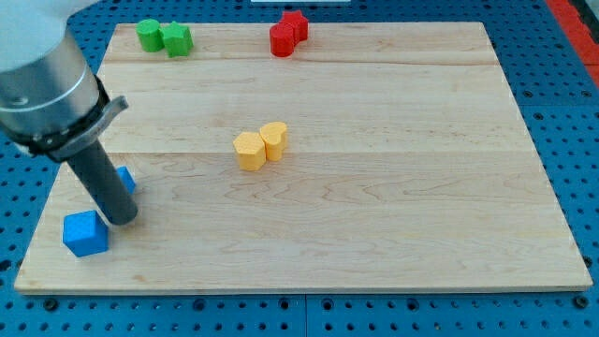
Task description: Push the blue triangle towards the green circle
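Observation:
A blue block (126, 178) lies near the board's left edge, mostly hidden behind my rod, so I cannot make out its shape. A second blue block (84, 234), cube-like, sits at the view's bottom left. My tip (122, 221) rests on the board just below the hidden blue block and just to the right of the blue cube, close to both. Two green blocks touch at the view's top left: a rounded one (148, 34) and a more angular one (177, 39) to its right.
Two red blocks (283, 39) (296, 25) touch at the top middle of the wooden board (393, 206). Two yellow blocks (249, 150) (273, 139) touch at the centre. The arm's grey body fills the view's upper left.

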Action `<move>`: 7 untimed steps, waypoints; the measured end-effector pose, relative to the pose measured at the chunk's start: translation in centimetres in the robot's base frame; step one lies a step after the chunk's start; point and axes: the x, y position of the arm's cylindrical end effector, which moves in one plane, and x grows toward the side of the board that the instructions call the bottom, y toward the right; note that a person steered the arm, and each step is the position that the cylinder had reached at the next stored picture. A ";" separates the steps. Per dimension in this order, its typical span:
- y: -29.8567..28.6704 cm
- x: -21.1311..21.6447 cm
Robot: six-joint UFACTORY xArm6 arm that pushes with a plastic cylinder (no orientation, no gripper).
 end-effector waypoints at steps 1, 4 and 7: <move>-0.3 -3.4; -5.0 -3.8; -4.9 -12.9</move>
